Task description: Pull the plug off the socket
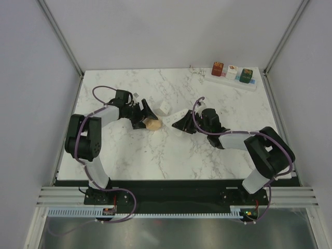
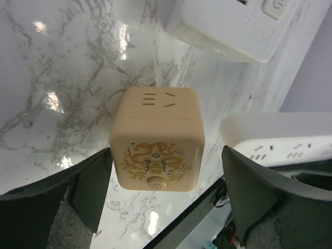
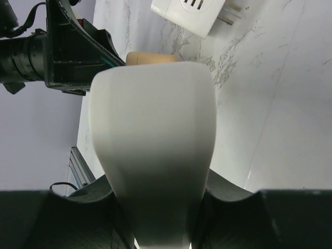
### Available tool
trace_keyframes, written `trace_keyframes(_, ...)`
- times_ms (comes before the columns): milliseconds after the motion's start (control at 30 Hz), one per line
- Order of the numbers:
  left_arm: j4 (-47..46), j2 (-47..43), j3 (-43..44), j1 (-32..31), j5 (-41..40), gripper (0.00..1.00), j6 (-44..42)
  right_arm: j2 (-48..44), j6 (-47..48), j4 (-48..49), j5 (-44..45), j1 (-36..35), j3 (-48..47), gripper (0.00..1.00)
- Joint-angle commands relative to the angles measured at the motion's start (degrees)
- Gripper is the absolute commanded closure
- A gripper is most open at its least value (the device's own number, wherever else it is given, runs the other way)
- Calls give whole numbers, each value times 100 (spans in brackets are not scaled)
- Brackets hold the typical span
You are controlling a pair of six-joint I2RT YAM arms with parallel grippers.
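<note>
Cube plug point(image 1: 153, 123) on table point(image 1: 155, 155) between left tool point(image 1: 148, 120) and socket point(image 1: 178, 114), another cube point(image 1: 164, 108) just behind it

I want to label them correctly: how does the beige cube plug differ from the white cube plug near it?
The beige cube plug bears a golden ornament; the white cube plug is plain. The beige one sits inside the open left gripper; the white one lies free beyond it. Both are rounded cubes on the marble table.
</note>
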State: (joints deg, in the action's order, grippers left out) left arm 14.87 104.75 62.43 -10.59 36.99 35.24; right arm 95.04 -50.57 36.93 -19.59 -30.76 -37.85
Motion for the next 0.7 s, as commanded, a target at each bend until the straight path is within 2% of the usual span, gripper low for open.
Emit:
trace_keyframes(0,496,-51,400,22,-323,7,-360,-652,432,-420,87,-61,-328,100)
trace_keyframes(67,814,-95,673,92,-403,6,-518,-794,652,-1008,61,-175,-504,100)
trace_keyframes(200,1420,-542,919,136,-1025,5,-764,-769,855,-1205,-97,-710,-531,100)
trace_keyframes(300,1905,-1148,1069,145,-2218,0,-958,-497,855,-1232,-80,-1299,-680,100)
trace_keyframes(500,2037,-2957,736,145,-3293,1,-1055,495,671,-977,-159,-2047,-1365,100)
trace_keyframes(667,2020,-4573,261,145,-3690,1,-739,1680,172,-329,-421,-2443,-2173,100)
